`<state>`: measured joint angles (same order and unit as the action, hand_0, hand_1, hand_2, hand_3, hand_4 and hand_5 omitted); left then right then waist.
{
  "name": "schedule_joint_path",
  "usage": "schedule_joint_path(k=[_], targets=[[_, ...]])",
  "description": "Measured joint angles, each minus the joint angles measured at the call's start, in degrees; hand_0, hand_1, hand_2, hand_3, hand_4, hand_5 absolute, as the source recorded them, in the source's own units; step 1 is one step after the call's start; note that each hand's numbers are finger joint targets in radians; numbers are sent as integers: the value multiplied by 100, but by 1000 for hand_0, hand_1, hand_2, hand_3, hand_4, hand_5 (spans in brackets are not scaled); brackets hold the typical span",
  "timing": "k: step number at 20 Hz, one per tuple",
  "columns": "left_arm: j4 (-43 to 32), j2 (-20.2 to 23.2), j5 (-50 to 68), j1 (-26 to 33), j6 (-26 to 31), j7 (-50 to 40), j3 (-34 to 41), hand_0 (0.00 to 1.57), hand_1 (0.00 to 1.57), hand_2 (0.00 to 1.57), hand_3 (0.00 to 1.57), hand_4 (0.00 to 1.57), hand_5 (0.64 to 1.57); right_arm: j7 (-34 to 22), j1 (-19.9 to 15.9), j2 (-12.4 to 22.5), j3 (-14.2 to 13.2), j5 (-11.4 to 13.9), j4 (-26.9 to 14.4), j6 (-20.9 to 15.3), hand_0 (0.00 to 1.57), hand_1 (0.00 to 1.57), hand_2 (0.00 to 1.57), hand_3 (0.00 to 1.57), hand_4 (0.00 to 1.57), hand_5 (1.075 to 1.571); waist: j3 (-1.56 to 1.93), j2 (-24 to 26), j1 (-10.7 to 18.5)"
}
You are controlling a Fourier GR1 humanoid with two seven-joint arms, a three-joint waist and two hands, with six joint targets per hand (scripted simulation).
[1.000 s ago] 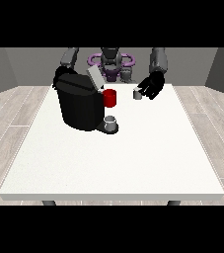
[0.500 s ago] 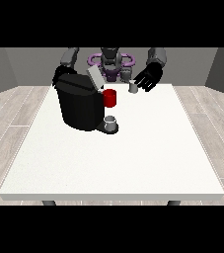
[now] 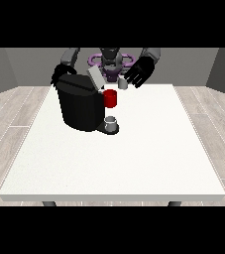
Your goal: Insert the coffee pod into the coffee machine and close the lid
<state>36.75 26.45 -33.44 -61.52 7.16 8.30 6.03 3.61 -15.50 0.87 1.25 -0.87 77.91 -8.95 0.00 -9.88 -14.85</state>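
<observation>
table (image 3: 134,163): large and white, seen from across; the robot (image 3: 111,58) stood behind its far edge, small at the view's top.
coffee machine (image 3: 79,103): black, bulky body, standing on the table's far-left part, upright.
lid (image 3: 96,78): a pale grey flap at the machine's top right corner – raised and tilted, not closed.
red part (image 3: 111,98): a red cylinder on the machine's right side, below the raised lid, above the cup.
cup (image 3: 112,122): small and grey, standing on the dark base plate at the machine's foot, directly under the red part.
coffee pod (image 3: 122,84): small, pale grey, held above the table just right of the raised lid and above the red part; not inside the machine.
hand at the view's right (image 3: 140,73): black, raised over the table's far edge, just right of the pod; fingers spread and partly curled downward, the pod sat at its lower left fingertips – it appeared to be pinched there, though the contact was too small to read closely.
hand at the view's left (image 3: 60,74): black, at the machine's upper left corner, touching or just behind its top edge; how its fingers lay could not be told.
</observation>
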Motion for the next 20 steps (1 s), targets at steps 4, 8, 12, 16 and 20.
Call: schedule_joint_path(k=[4, 8, 12, 16, 20], targets=[[-8, 57, -8, -211, 68, -17, 45, 1282, 1282, 1329, 1263, 517, 1571, -109, -155, 92, -101, -59, 84, 33, 0, 0, 0, 0, 549, 1571, 1, -122, -88], [-6, 44, -88, -426, 22, -145, 40, 1265, 1265, 1297, 1236, 485, 1571, -117, -268, 136, -136, -8, 88, -2, 0, 0, 0, 0, 483, 1571, 1, -247, -154], [-47, 54, -137, -439, -2, -117, 50, 1314, 1314, 1328, 1230, 493, 1571, -131, -265, 217, -211, -39, 160, 31, 0, 0, 0, 0, 526, 1571, 2, -310, -203], [-126, 79, -178, -499, 36, -121, 62, 1326, 1326, 1335, 1233, 503, 1571, -258, -326, 192, -225, -21, 245, -53, 0, 0, 0, 0, 517, 1571, 1, -376, -231], [-130, -36, -216, -508, 33, -173, 32, 1260, 1260, 1298, 1208, 511, 1571, -235, -279, 180, -258, -39, 231, -62, 0, 0, 0, 0, 525, 1571, 1, -353, -225]])
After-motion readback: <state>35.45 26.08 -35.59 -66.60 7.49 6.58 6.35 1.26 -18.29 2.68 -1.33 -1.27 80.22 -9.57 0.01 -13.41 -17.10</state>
